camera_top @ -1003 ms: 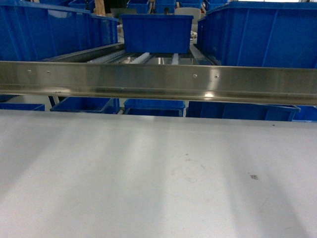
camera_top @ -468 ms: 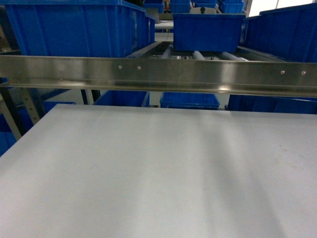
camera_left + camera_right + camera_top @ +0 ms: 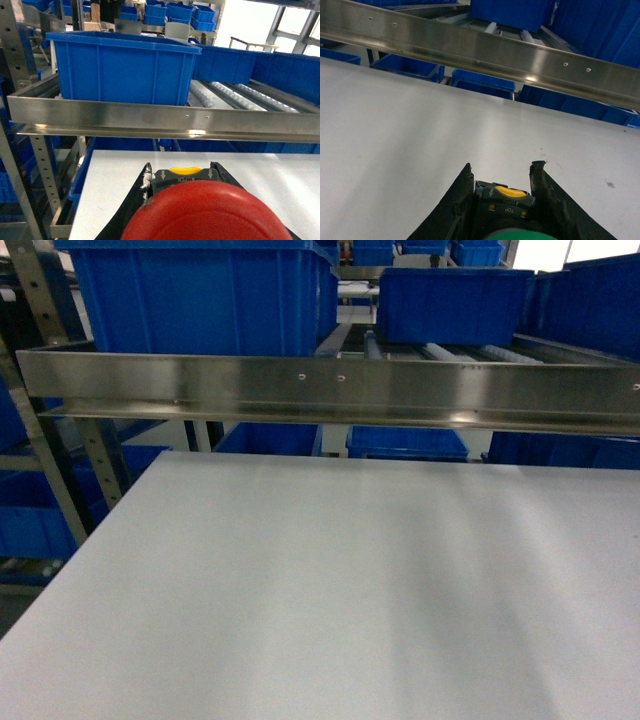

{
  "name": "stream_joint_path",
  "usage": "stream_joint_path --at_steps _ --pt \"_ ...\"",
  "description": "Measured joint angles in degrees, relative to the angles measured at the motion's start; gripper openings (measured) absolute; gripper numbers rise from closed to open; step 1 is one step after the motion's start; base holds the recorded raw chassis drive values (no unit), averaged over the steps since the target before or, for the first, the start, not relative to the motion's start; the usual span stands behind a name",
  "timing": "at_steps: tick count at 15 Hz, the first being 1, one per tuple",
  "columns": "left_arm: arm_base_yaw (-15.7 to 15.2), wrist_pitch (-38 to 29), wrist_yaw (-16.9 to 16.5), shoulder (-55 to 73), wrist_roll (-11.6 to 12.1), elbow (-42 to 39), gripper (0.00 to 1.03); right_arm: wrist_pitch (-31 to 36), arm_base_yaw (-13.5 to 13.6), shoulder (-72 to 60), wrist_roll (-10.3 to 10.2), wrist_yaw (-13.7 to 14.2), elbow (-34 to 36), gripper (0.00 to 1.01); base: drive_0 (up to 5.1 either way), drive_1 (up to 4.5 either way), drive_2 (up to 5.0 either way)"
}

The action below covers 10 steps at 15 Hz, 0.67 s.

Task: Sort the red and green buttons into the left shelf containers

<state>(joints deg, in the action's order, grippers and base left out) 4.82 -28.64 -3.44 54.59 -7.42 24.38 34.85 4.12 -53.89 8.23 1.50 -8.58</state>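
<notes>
Two buttons are in my grip, one per arm. My left fingers (image 3: 182,172) pinch the red button (image 3: 205,212): its broad red cap fills the 6 o'clock edge of the left wrist view, and the black body with a yellow insert sits clamped between the two dark fingers just above it. My right fingers (image 3: 502,175) pinch the green button (image 3: 512,235) the same way; only a sliver of green cap shows at 6 o'clock in the right wrist view, with the black body and its yellow part marked "TOP" wedged between the fingers.

Both hover above the pale grey counter (image 3: 330,580), which spreads across the lower part of the head view. Neither arm appears in the head view.

Beyond the counter's far edge runs a steel rail (image 3: 330,390) fronting a roller shelf (image 3: 235,95). On that shelf, at 11 o'clock in the left wrist view, stands a large deep blue bin (image 3: 120,67). A smaller blue bin (image 3: 455,305) sits farther back at 1 o'clock in the head view. More blue bins (image 3: 405,442) show on the level below the rail.
</notes>
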Motion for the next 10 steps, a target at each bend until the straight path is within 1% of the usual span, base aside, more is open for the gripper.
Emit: stream_joint_path --at_steps 10 --pt "0.0 0.0 0.0 0.0 -0.1 0.0 0.26 0.0 0.0 0.0 0.0 0.0 0.0 0.29 -5.0 2.49 2.5"
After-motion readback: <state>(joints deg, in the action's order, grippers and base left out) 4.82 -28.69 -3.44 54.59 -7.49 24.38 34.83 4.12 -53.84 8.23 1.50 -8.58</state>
